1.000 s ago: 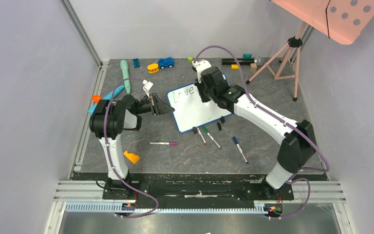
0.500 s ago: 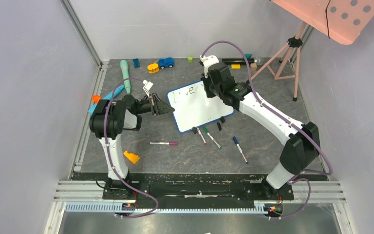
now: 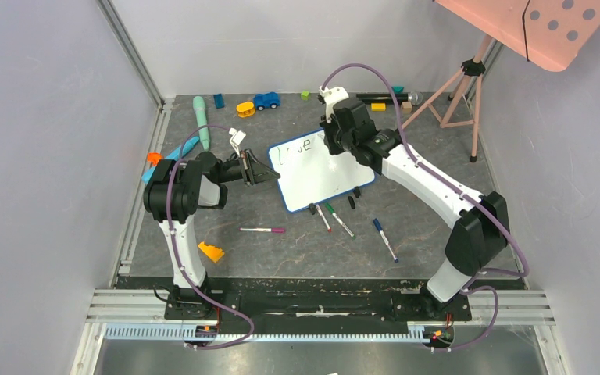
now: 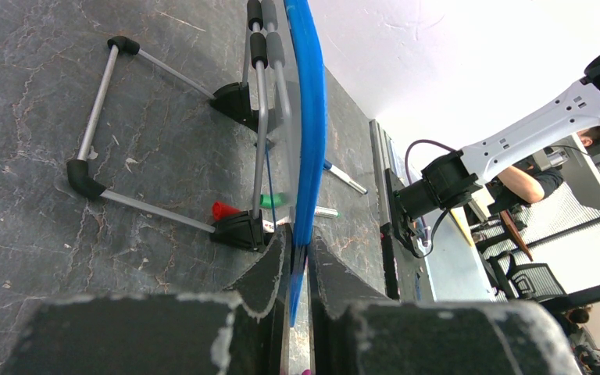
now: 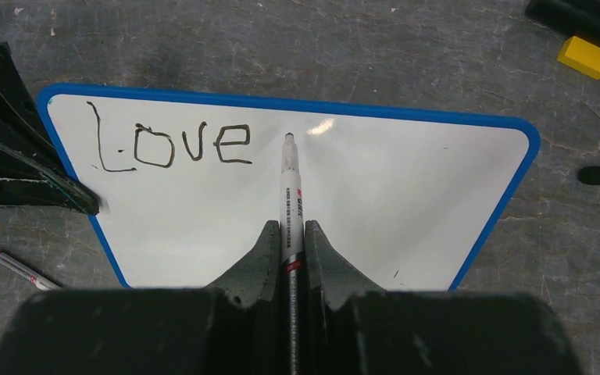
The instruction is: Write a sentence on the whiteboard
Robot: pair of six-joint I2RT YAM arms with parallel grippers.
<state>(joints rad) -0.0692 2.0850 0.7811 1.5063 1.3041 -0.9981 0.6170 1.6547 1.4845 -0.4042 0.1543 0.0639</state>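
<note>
Dark grey marbled tabletop point(image 3: 297, 254), boxed in by pale walls, w/ a pink tripod point(image 3: 459, 94) at the far right corner. The whiteboard point(image 3: 324, 176) sits near the middle, btwn the two arms, turned askew to the tabletop edges, its blue frame partly in sight from the right wrist cam. Left arm point(image 3: 178, 194) reaches in low from the side; left jaws are clamped tight on the blue frame at the board's left edge, and the left wrist cam shows that edge pinched between both pads. That view also shows a wire stand point(image 4: 98, 105) w/ black feet on the board's back side. Right arm point(image 3: 426, 183) stretches over the board's far end, its jaws closed on a marker point(image 5: 289, 187) that points down at the white surface. The tip is just right of the last letter; can't tell if it touches. Of the sentence point(image 5: 173, 145), only "Love" is there so far, in dark ink along the board's top left. Loose pens lie near the board's near edge: a pink-capped pen point(image 3: 263, 230) off to the left, then a red pen point(image 3: 322, 216), a green pen point(image 3: 340, 221) and a blue pen point(image 3: 385, 239). An orange wedge point(image 3: 211, 251) sits near the left arm's base, and a blue toy car point(image 3: 266, 100) by the far wall.
</note>
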